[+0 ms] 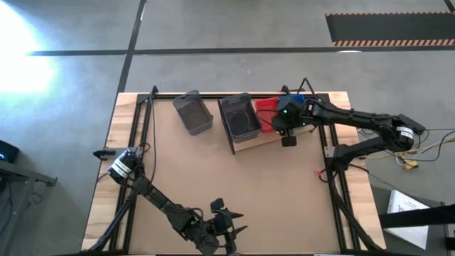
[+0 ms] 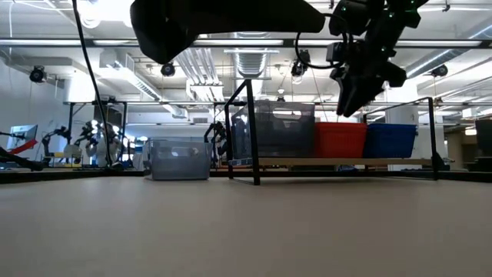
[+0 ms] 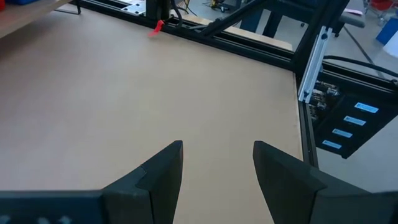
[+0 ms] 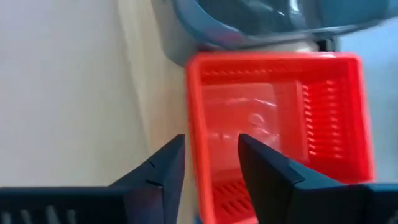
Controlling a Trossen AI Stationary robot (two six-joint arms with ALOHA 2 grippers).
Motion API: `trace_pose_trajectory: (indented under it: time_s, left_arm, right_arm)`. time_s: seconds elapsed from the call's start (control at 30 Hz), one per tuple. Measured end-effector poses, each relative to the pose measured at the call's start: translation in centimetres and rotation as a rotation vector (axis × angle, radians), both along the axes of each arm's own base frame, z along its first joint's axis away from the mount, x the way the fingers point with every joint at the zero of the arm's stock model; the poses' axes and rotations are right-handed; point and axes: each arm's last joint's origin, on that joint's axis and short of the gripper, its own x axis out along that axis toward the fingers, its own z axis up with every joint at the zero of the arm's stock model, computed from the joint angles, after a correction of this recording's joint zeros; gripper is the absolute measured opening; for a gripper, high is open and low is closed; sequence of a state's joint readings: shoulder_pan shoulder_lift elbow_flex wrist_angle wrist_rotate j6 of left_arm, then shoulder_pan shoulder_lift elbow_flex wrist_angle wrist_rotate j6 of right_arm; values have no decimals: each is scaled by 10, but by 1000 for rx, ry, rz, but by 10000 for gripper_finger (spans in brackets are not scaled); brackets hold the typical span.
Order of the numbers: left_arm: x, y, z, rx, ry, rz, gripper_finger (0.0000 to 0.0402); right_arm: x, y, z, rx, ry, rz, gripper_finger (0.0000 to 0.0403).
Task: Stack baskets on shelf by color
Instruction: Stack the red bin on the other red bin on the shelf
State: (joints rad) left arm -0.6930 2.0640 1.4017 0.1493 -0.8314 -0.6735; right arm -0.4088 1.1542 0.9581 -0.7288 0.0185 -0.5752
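The shelf sits toward the far right of the tabletop, and I take it as my landmark. On it, side by side, stand a dark grey basket at its left end, a red basket in the middle and a blue basket at its right end, each touching or just beside the next. In the low view the grey one rises higher than the red and blue. Another dark grey basket rests on the tabletop just left of the shelf, off the board and turned at a slight angle.

My right claw hangs above the shelf over the red basket, clear of it in the low view. Its fingers are parted a little, with the near wall of the red basket showing between them in my wrist view, and they hold nothing.

My left claw waits well away from the shelf, at the near edge of the tabletop, fingers spread apart and empty above bare wood.
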Motion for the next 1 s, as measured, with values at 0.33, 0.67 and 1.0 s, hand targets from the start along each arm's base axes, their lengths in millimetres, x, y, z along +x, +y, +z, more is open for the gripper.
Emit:
trace_pose_trajectory:
  time_s: [0.33, 0.67, 1.0]
  left_arm:
    - [0, 0, 0, 0, 0, 0, 180]
    - [0, 0, 0, -1, -1, 1, 180]
    - [0, 0, 0, -4, -5, 1, 180]
  right_arm:
    - [-1, -1, -8, -29, 45, -24, 135]
    - [-11, 1, -11, -76, 169, -65, 92]
    - [-17, 1, -3, -128, 186, -96, 90]
